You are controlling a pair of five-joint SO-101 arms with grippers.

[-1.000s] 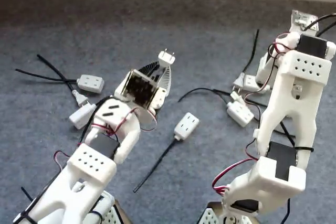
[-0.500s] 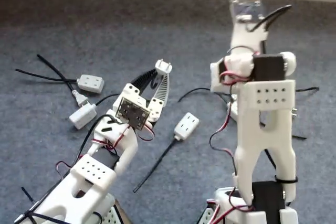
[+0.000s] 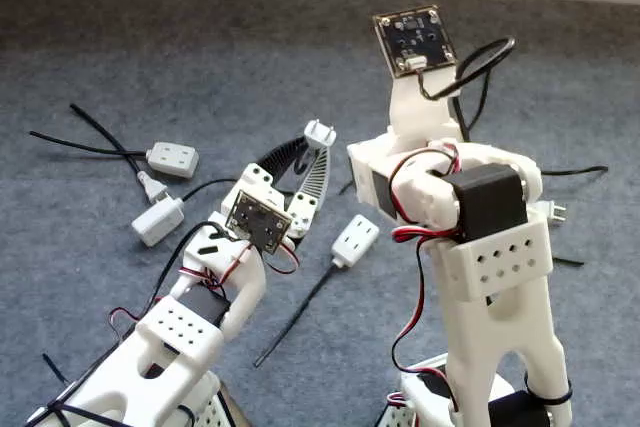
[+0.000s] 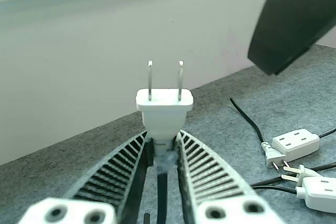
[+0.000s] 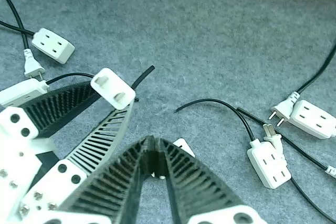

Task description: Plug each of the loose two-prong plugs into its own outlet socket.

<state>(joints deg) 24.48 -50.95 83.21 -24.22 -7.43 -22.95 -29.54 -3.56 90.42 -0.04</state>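
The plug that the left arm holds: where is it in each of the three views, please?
High view: the plug is near the middle, at the tips of the ribbed fingers.
Left wrist view: the plug sits between the same fingers, prongs towards the wall.
Right wrist view: the plug is at the tips of those fingers.
Shared landmark: the ribbed fingers gripping it.

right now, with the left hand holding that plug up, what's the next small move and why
Probably open the right hand and lower it onto the loose socket to steady it. The left hand is shut on a plug with its prongs clear and pointing up, the socket lies unheld beside it, and the right hand hangs above that socket, shut and empty.
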